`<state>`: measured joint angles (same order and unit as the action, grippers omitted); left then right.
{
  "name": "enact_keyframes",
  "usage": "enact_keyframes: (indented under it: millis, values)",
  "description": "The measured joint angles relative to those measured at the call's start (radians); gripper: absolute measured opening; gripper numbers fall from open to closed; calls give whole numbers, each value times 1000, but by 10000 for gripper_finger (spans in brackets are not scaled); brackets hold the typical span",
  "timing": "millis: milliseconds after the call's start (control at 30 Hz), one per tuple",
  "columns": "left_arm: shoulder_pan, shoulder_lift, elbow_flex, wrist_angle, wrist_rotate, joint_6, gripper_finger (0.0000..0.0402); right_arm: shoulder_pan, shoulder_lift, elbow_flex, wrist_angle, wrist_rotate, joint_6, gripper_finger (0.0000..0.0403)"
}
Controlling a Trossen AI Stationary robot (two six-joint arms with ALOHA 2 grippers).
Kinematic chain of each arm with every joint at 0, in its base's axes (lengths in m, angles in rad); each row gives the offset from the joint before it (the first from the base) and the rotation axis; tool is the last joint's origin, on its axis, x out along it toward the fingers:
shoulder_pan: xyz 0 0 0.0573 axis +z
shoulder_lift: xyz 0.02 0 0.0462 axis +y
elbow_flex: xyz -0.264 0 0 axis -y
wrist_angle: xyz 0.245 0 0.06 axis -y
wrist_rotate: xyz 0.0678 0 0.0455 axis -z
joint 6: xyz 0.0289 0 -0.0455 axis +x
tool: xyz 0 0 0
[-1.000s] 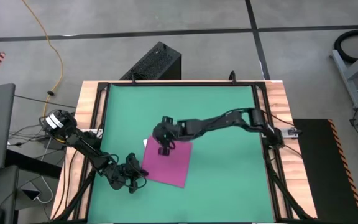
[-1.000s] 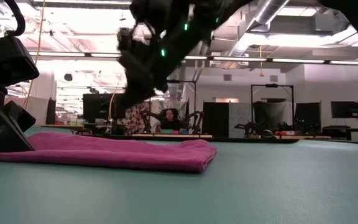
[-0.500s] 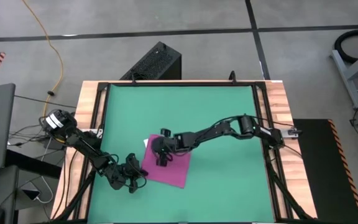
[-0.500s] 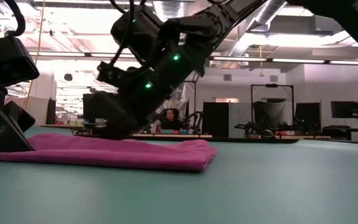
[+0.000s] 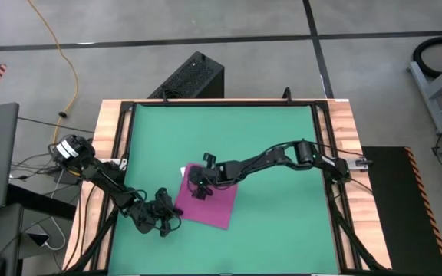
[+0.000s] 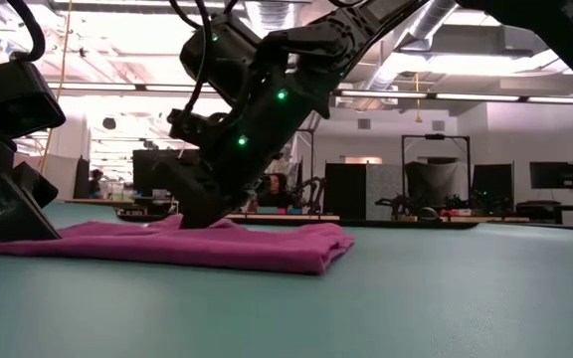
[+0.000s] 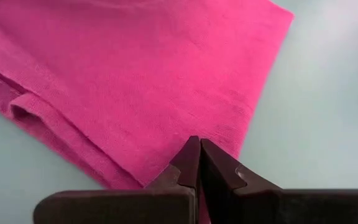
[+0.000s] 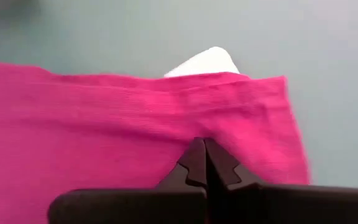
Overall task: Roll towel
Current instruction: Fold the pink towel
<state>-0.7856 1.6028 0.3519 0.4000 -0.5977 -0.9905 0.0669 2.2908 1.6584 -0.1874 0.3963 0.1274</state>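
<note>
My green table mat point(image 5: 267, 138) sits in a wooden frame point(image 5: 112, 130) on grey concrete floor point(image 5: 129, 31) crossed by dark seams. A yellow cable point(image 5: 61, 57) trails beside a black box point(image 5: 194, 75). Beyond me: ceiling strip lights point(image 6: 485, 97), exposed ducts, distant monitors point(image 6: 550, 175).

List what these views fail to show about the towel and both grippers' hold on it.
- Towel, high view: the right gripper and its arm cover the part near the far edge.
- Left gripper, low view: whether cloth lies between its shut fingers is hidden by its own body; in its wrist view the tips cover the spot.
- White tag, right wrist view: mostly behind the towel's edge.
</note>
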Motion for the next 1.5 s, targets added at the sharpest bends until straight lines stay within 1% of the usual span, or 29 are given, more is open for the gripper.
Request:
enact_keyframes:
  millis: [167, 233, 367, 467, 533, 600, 733, 900, 1133, 1333, 1500]
  values:
    - [-1, 0, 0, 4, 4, 2, 0, 29, -46, -1, 45, 76, -63, 8]
    - [-2, 0, 0, 4, 1, 3, 0, 37, -48, 2, 90, 42, -80, 10]
    - [-2, 0, 0, 4, -1, 5, 0, 44, -40, -1, 151, -76, -102, 11]
    - [-2, 0, 0, 7, -2, 4, 0, 40, -44, 1, 191, -80, -110, 11]
    - [-2, 0, 0, 7, -5, 4, 0, 39, -44, 1, 218, -109, -120, 11]
    - [-2, 0, 0, 7, -6, 4, 0, 39, -22, 1, 266, -148, -120, 11]
    - [-2, 0, 0, 11, -8, 5, 0, 42, 16, 0, 310, -170, -121, 12]
    - [-2, 0, 0, 10, -9, 2, 0, 40, 47, 3, 319, -166, -96, 12]
    - [-2, 0, 0, 11, -8, 0, 0, 7, 72, 3, 282, -164, -33, 12]
    - [-8, 0, 0, 10, -10, -22, 0, -14, 60, 4, 215, -69, -20, 12]
    - [-13, 0, 0, 9, -18, -22, 0, -36, 59, 4, 207, -62, -24, 12]
